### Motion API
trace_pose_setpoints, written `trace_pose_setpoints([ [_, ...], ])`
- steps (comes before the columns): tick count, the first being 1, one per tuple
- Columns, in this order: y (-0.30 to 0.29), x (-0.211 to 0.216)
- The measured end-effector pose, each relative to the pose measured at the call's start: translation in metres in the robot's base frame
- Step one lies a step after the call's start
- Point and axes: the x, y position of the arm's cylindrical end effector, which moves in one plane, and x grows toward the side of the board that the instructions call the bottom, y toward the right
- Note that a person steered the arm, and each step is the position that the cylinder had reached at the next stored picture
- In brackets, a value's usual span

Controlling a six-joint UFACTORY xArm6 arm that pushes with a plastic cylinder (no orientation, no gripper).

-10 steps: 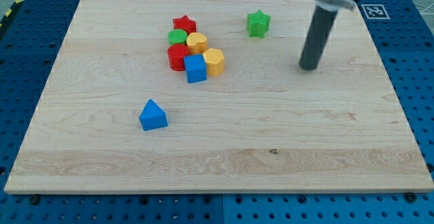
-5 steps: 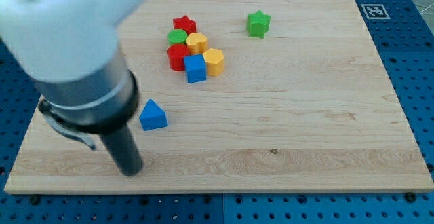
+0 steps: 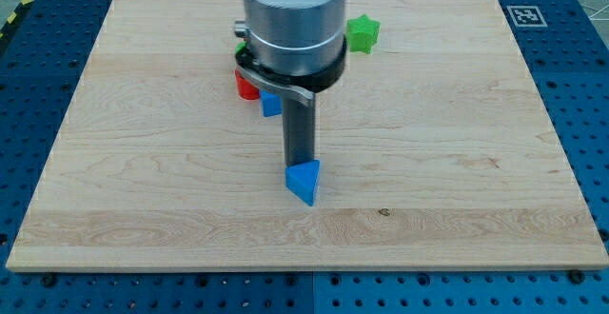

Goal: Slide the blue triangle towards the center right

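Observation:
The blue triangle (image 3: 304,182) lies on the wooden board (image 3: 457,162), a little below the board's middle. My tip (image 3: 298,162) stands right at the triangle's upper left side, touching it or nearly so. The rod rises from there and the arm's grey body (image 3: 290,19) covers the upper middle of the board.
A green star (image 3: 363,32) lies near the view's top, just right of the arm. A red block (image 3: 246,85) and a blue block (image 3: 271,104) of a cluster show below the arm; the other blocks of that cluster are hidden behind it, but for a sliver of a green one.
The arm swung from the board's right to its lower left, then to the middle. The blue triangle has slid to the right and slightly down, and has turned.

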Motion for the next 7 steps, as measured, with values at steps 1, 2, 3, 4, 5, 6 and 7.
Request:
trace_pose_setpoints([
  [1, -0.021, 0.017],
  [2, -0.061, 0.038],
  [3, -0.045, 0.058],
  [4, 0.001, 0.053],
  [5, 0.004, 0.032],
  [6, 0.008, 0.010],
  [7, 0.045, 0.001],
])
